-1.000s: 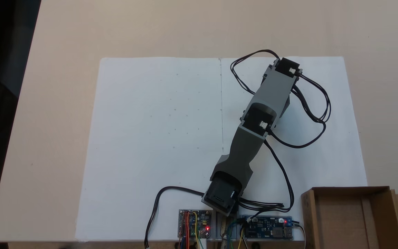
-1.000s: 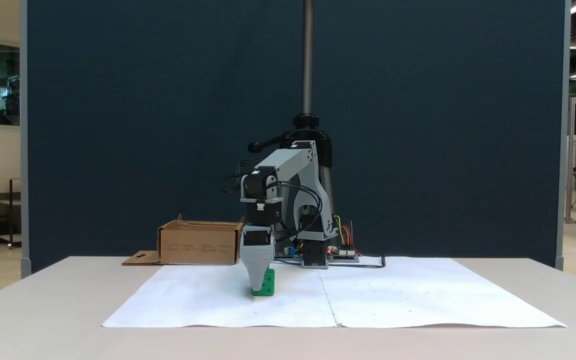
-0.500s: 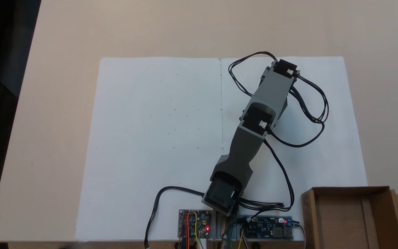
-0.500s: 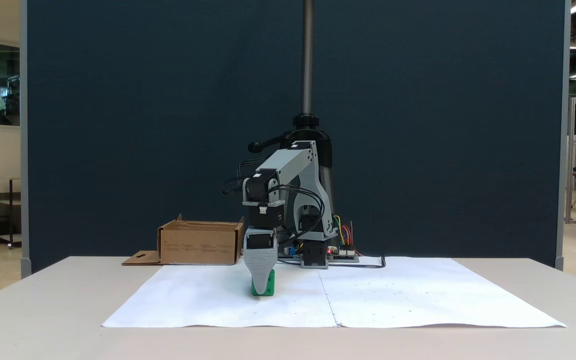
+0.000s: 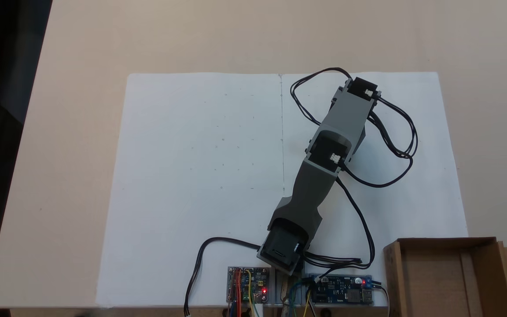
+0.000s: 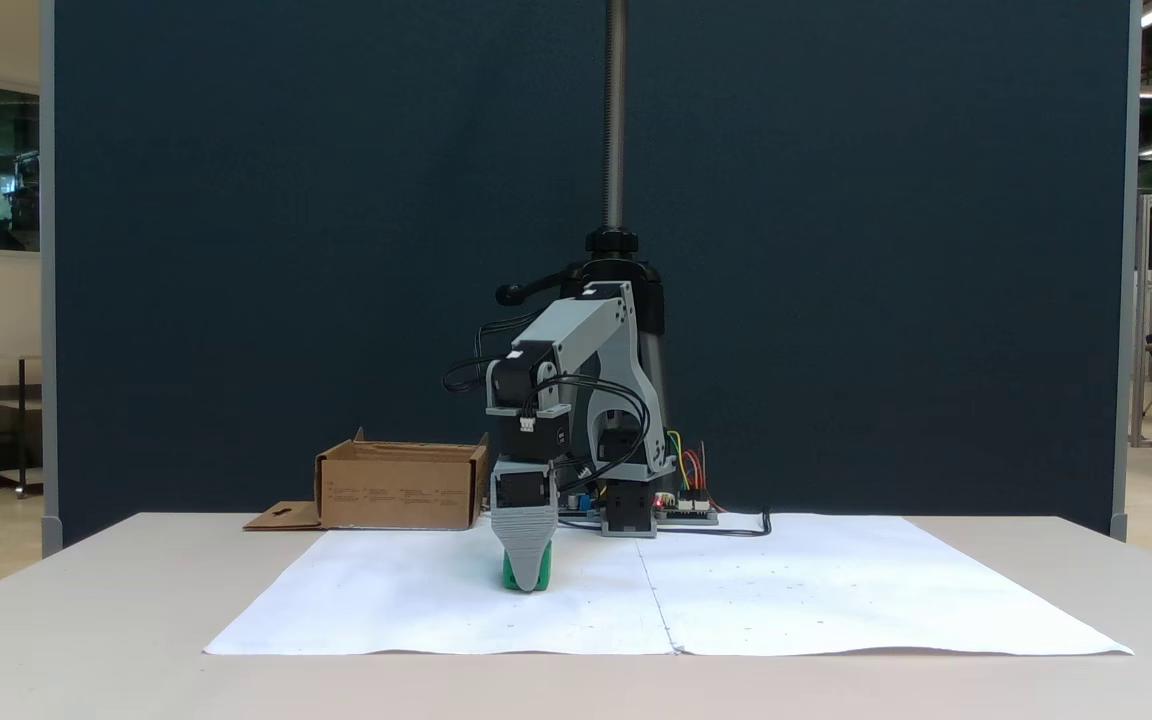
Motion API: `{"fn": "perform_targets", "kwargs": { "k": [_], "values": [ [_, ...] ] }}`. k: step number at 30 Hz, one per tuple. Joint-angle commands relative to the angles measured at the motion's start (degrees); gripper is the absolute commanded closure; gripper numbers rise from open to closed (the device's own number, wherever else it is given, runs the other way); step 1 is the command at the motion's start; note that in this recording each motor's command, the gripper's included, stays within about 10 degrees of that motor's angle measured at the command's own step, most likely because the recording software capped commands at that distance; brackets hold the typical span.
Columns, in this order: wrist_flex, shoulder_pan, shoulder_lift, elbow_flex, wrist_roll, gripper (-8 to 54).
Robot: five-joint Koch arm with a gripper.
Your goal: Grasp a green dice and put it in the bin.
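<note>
One hand point(image 6: 526, 583) hangs point-down at the end of the grey arm point(image 5: 316, 176), its tip at the white paper point(image 6: 436, 590) in the side-on fixed view. From that side we see a single grey finger point(image 6: 525, 550) facing us, with any second one behind it, so we cannot tell whether the hand is wide, narrow or clamped. The green dice point(image 6: 509, 575) sits directly behind that finger: slivers of green show on both sides of the tip, low against the paper. We cannot tell whether the dice rests on the sheet or is lifted just clear of it, nor whether the finger touches it.

In the fixed view from above, the arm reaches from its base at the near edge of the desk point(image 5: 236, 35) out toward the far right part of the paper point(image 5: 200, 176), with loops of black cable point(image 5: 394, 145) beside it, and the arm's own body covers the hand and dice.

The bin point(image 5: 392, 273) stands at the lower right corner of that view, over the paper's near right corner and well apart from the end of the arm, its keyhole flap lying outward. In the side-on view the bin point(image 6: 396, 488) is left of the arm and behind it. Two circuit boards point(image 5: 248, 285) with small red lights sit by the arm's base.
</note>
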Motion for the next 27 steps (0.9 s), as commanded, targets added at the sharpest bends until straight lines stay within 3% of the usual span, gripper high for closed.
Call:
{"fn": "perform_targets", "kwargs": {
  "k": [1,11,27],
  "values": [
    [-0.6,0.7,1.8,-0.6,-5.0,18.5],
    [-1.0,0.8,1.9,-0.6,-4.6,18.5],
    [-1.5,1.2,2.1,-0.6,5.2,18.4]
  ]
}}
